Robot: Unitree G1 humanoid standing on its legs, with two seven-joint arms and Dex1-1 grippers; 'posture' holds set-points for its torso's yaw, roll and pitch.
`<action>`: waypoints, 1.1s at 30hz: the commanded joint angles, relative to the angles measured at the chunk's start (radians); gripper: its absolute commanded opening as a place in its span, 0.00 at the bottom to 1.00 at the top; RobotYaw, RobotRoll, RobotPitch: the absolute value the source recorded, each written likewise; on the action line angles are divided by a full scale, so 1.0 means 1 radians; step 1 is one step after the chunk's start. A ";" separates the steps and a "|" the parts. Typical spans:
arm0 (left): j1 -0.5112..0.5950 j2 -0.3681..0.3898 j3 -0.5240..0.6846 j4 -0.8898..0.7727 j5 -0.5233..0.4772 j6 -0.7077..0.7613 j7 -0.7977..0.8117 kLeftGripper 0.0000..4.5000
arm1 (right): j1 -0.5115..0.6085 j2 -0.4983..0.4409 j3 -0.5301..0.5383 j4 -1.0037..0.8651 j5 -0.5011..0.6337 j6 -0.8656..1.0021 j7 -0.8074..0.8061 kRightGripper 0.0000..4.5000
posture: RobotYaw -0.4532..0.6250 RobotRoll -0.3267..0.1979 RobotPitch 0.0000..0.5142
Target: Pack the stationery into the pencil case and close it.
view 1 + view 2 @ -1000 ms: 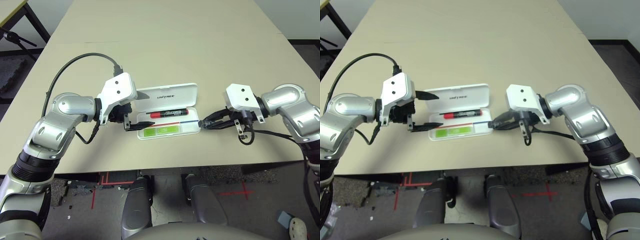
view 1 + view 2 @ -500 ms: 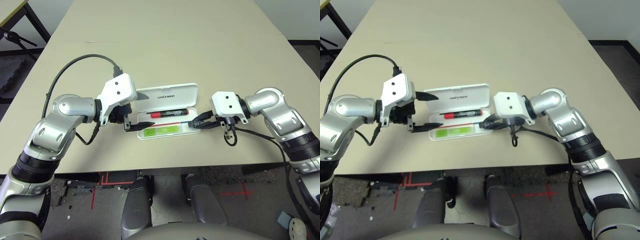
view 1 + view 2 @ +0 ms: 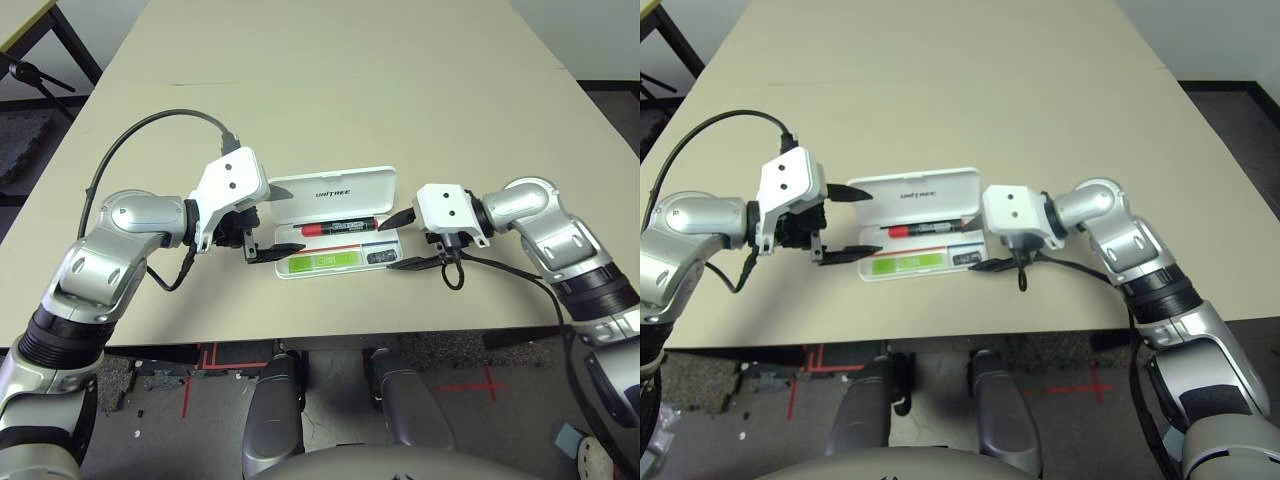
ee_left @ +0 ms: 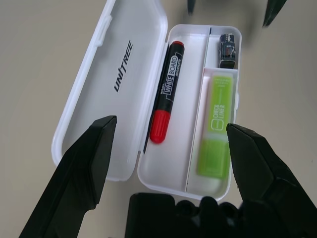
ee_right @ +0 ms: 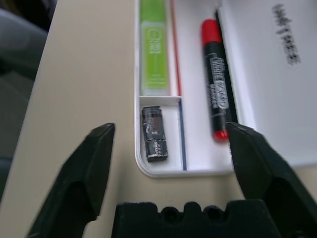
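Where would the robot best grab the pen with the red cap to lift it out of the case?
Probably around the middle of the marker's black barrel, claw coming from above, one finger along each long side: it lies flat and lengthwise in the case, near the hinge.

In the right wrist view, the green bar (image 5: 154, 54) and the open lid (image 5: 277, 74) run out of frame; the lid's lettering (image 5: 286, 34) is blurred.
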 commanded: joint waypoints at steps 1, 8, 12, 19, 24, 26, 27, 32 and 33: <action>0.027 0.028 0.027 0.011 -0.005 0.001 -0.008 1.00 | -0.004 -0.087 -0.079 -0.004 0.085 0.153 0.048 0.99 | 0.36 0.62 0.37; 0.020 0.053 0.053 0.072 0.007 -0.017 -0.009 1.00 | 0.023 -0.206 -0.194 0.142 0.190 0.225 0.157 0.99 | 0.35 0.62 0.38; 0.021 0.072 0.065 0.104 0.013 -0.022 -0.012 1.00 | 0.044 -0.246 -0.220 0.161 0.207 0.244 0.170 0.99 | 0.35 0.62 0.38; 0.055 0.150 0.040 0.174 0.064 -0.051 -0.052 0.77 | 0.070 -0.248 -0.238 0.153 0.207 0.239 0.142 1.00 | 0.34 0.62 0.39; 0.029 0.144 0.005 0.270 0.140 -0.117 -0.038 0.33 | 0.079 -0.238 -0.237 0.142 0.207 0.244 0.119 1.00 | 0.34 0.62 0.40; 0.009 0.106 -0.009 0.332 0.172 -0.173 -0.012 0.15 | 0.084 -0.239 -0.235 0.139 0.204 0.241 0.115 1.00 | 0.33 0.62 0.40; 0.000 0.092 -0.014 0.358 0.187 -0.195 0.001 0.07 | 0.086 -0.239 -0.234 0.137 0.204 0.241 0.114 1.00 | 0.33 0.62 0.40; -0.053 -0.024 -0.025 0.509 0.247 -0.291 0.087 0.00 | 0.096 -0.238 -0.236 0.124 0.204 0.243 0.101 1.00 | 0.33 0.62 0.40; -0.063 -0.049 -0.025 0.536 0.254 -0.303 0.106 0.00 | 0.100 -0.238 -0.235 0.120 0.204 0.242 0.098 1.00 | 0.33 0.62 0.40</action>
